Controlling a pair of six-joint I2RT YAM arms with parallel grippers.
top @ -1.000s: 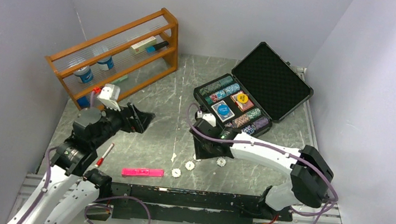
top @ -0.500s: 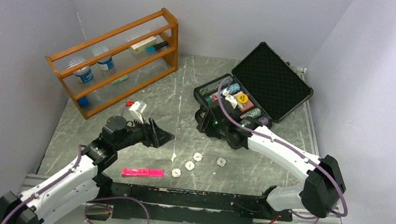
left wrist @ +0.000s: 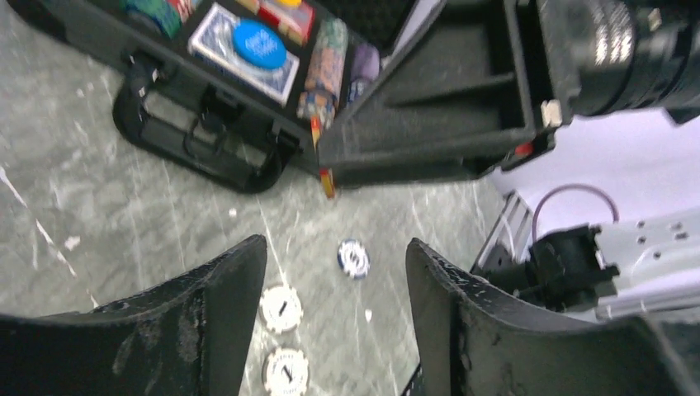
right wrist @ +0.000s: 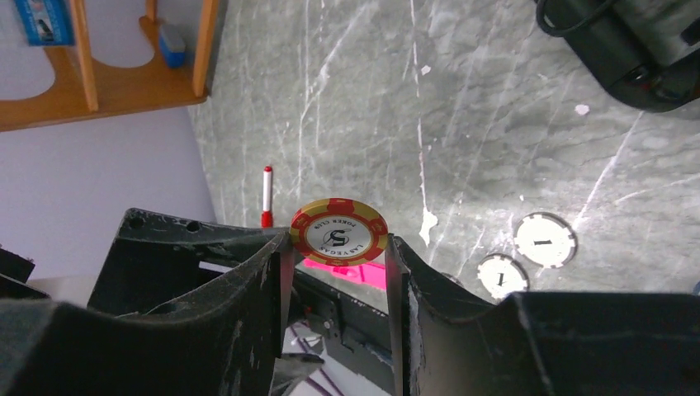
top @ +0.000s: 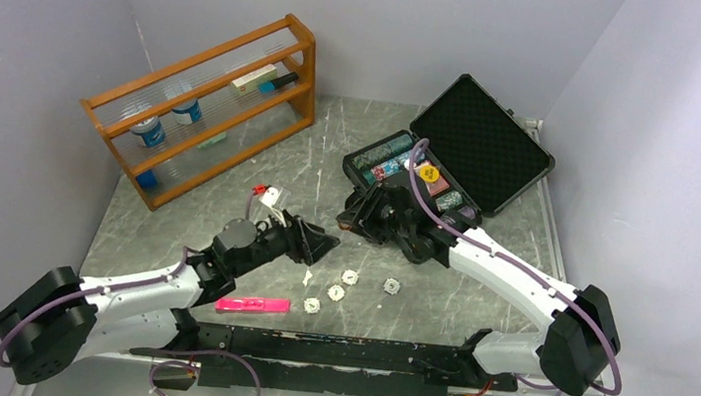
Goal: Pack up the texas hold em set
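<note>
Now my left claw (top: 327,240) has swung away from the wooden rack (top: 208,102) and out over the middle of the table (top: 281,160). Its jaws have drawn in a little but stand apart with nothing between them. Just below and ahead of it lie the loose chips: two white chips (left wrist: 281,307) close under the tips and a blue-and-white chip (left wrist: 353,258) a bit further on. The pink marker (top: 253,303) sits behind it, toward the arm bases, and I judge it is none of my concern.

Meanwhile my right claw (top: 354,220) has come up off that same scatter and moved across to the front edge of the case (top: 480,143). It is clamped on a red-and-yellow chip (right wrist: 338,231), held on edge between the tips. The case lies open just beyond this claw, with chip rows, cards and the blue button (left wrist: 258,43) already in the tray.

So one chip is on its way home, and I reckon the left side is lining up to take it from the right. Several chips are still out on the table, so the lid is not ready to close.
</note>
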